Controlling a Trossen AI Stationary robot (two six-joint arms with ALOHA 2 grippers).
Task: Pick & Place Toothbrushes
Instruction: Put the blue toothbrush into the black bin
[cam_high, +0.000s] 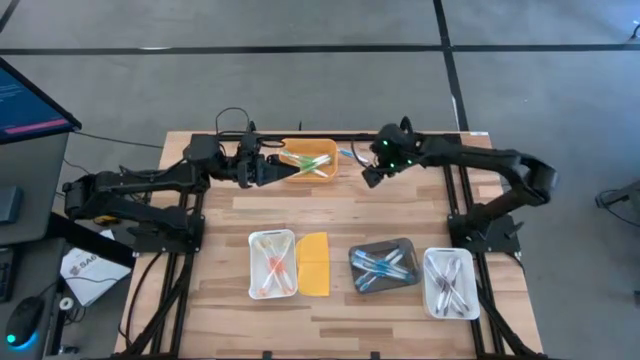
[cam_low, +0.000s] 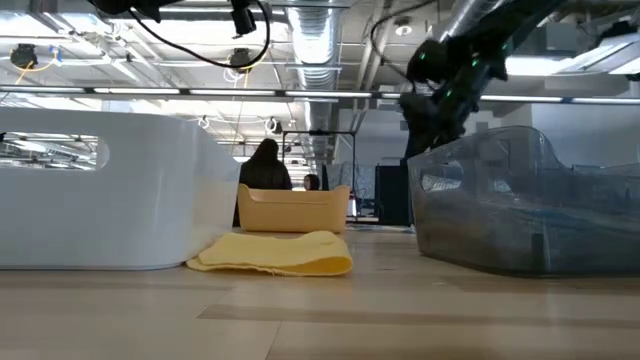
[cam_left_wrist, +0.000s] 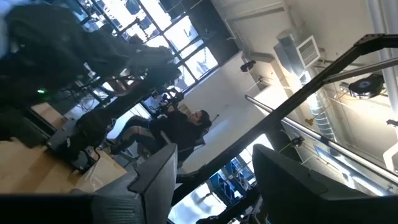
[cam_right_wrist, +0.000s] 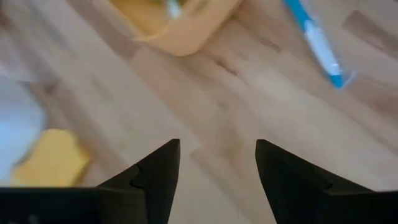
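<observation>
A yellow-orange bin (cam_high: 312, 160) at the table's far middle holds several green-and-white toothbrushes (cam_high: 305, 163). One blue-and-white toothbrush (cam_right_wrist: 316, 42) lies flat on the wood just right of the bin (cam_high: 349, 154). My right gripper (cam_high: 371, 180) hangs open over bare wood right of the bin, slanting down, nothing between its fingers (cam_right_wrist: 217, 171). My left gripper (cam_high: 270, 171) stands open in the air by the bin's left end, its fingers (cam_left_wrist: 155, 180) aimed up into the room.
Along the near edge stand a white tray (cam_high: 272, 264) with pink-orange toothbrushes, a flat yellow cloth (cam_high: 314, 263), a dark clear tray (cam_high: 384, 267) with blue ones, and a white tray (cam_high: 451, 283) with pale ones. A person (cam_low: 265, 165) sits beyond the table.
</observation>
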